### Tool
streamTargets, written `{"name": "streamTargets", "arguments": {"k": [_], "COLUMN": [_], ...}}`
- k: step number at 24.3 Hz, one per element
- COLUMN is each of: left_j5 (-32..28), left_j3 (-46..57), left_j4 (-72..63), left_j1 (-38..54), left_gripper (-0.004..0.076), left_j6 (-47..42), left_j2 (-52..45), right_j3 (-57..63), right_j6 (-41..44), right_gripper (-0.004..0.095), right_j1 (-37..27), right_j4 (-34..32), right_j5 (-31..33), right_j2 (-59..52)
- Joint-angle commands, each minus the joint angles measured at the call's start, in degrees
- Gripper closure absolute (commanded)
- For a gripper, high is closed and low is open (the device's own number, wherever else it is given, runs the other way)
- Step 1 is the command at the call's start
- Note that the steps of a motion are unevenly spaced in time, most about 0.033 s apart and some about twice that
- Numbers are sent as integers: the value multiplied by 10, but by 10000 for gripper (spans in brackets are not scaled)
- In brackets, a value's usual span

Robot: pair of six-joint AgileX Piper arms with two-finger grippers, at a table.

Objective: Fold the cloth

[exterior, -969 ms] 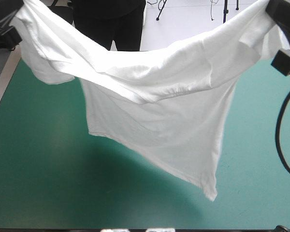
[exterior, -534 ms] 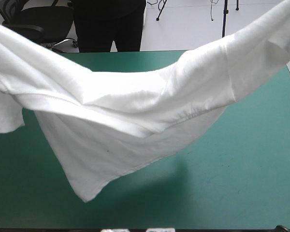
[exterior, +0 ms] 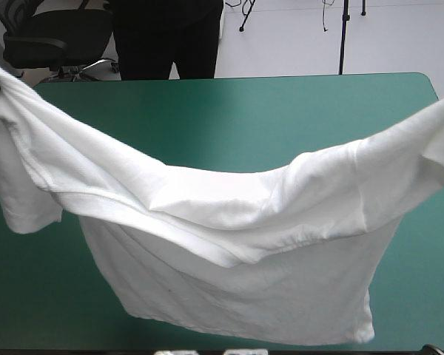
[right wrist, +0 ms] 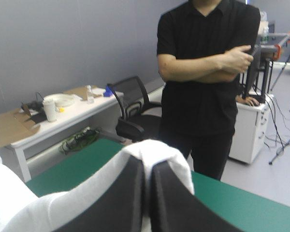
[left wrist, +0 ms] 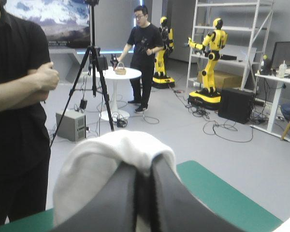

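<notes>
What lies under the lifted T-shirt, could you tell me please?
Only the teal-green cover shows around the T-shirt, which hangs from the left hand and right hand. The stretch of cover directly beneath its sagging middle is hidden, so anything there cannot be seen.

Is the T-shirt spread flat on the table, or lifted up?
Lifted: the T-shirt hangs sagging between the left gripper and the right gripper, both shut on it. Whether its hem touches the table, cannot tell.
</notes>
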Motion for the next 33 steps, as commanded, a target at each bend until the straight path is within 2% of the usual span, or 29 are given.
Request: {"name": "streamTargets", "arguments": {"k": [1, 2, 3, 5, 9, 12, 15, 20, 22, 27, 33], "left_j5": [-49, -49, -55, -72, -108, -128, -174, -233, -247, -260, -250], "left_j3": [43, 57, 81, 118, 168, 168, 168, 168, 168, 168, 168], "left_j4": [-10, -10, -9, -2, 9, 15, 18, 13, 13, -37, -65], "left_j1": [0, 0, 0, 0, 0, 0, 0, 0, 0, 0, -6], "left_gripper": [733, 733, 733, 733, 733, 733, 733, 733, 733, 733, 733], "left_j6": [-2, -2, -2, 0, 4, 30, 35, 49, 51, 92, 122], "left_j2": [9, 12, 17, 32, 98, 161, 227, 316, 358, 418, 461], "right_j3": [66, 81, 117, 156, 175, 175, 174, 174, 173, 173, 173], "right_j6": [11, 17, 45, 52, 55, 65, 79, 101, 103, 79, 37], "right_gripper": [925, 925, 925, 925, 925, 925, 925, 925, 925, 925, 924], "right_j1": [-1, -1, -1, -1, -3, -3, -13, -59, -95, -138, -163], "right_j4": [-55, -71, -122, -184, -243, -283, -322, -314, -282, -213, -138], "right_j5": [-50, -53, -54, -54, -72, -101, -126, -160, -174, -187, -158], "right_j2": [18, 21, 38, 71, 156, 199, 243, 286, 312, 361, 424]}}
